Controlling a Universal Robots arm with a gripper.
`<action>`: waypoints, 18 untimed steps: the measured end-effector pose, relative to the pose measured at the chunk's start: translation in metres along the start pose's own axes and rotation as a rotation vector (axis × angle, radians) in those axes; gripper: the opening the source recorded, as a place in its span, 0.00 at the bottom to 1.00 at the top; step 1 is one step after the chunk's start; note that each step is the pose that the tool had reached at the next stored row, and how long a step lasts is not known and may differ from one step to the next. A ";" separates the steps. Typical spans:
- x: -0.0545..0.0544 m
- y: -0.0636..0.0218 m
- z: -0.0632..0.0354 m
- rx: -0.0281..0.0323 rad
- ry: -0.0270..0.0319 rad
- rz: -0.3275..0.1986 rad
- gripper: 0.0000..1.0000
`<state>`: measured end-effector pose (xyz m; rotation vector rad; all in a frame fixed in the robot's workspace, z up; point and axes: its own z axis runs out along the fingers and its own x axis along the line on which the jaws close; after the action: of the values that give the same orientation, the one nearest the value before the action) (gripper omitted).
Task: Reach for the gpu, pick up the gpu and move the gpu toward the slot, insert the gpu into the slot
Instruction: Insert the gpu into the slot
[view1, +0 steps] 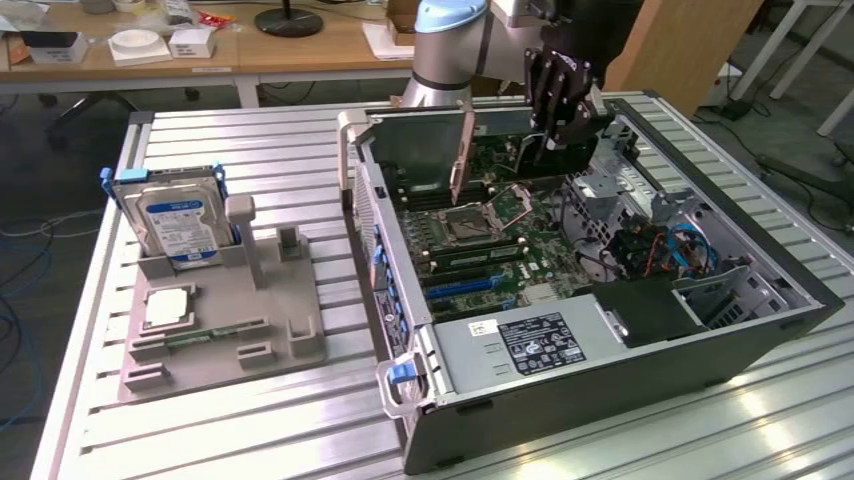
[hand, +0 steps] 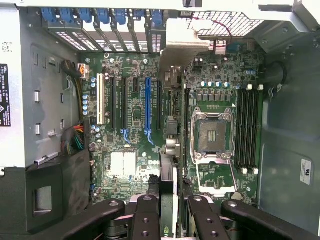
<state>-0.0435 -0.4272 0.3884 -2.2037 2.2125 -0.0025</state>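
From where I stand, the black two-fingered gripper (hand: 170, 207) hangs inside the open dark computer case (view1: 747, 335). It is clamped on the thin dark gpu card (hand: 168, 180), which stands on edge between its fingers above the green motherboard (hand: 125, 165). I'd say the carry toward the slot is nearly done and insertion has not begun. The long narrow blue plastic slot (hand: 147, 107) lies beneath the gripper, slightly aside from the card's edge. Seating the card looks to call for exact lining-up and a straight push down.

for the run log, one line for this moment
end effector: shut on gpu | gpu: over green motherboard, inside open case
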 end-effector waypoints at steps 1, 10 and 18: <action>0.000 0.0000 0.0000 0.0000 0.0000 0.000 0.27; 0.000 0.0000 0.0001 0.0000 -0.0003 0.000 0.27; 0.000 0.0000 0.0001 0.0000 -0.0004 0.000 0.27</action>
<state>-0.0436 -0.4271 0.3883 -2.2035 2.2123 -0.0021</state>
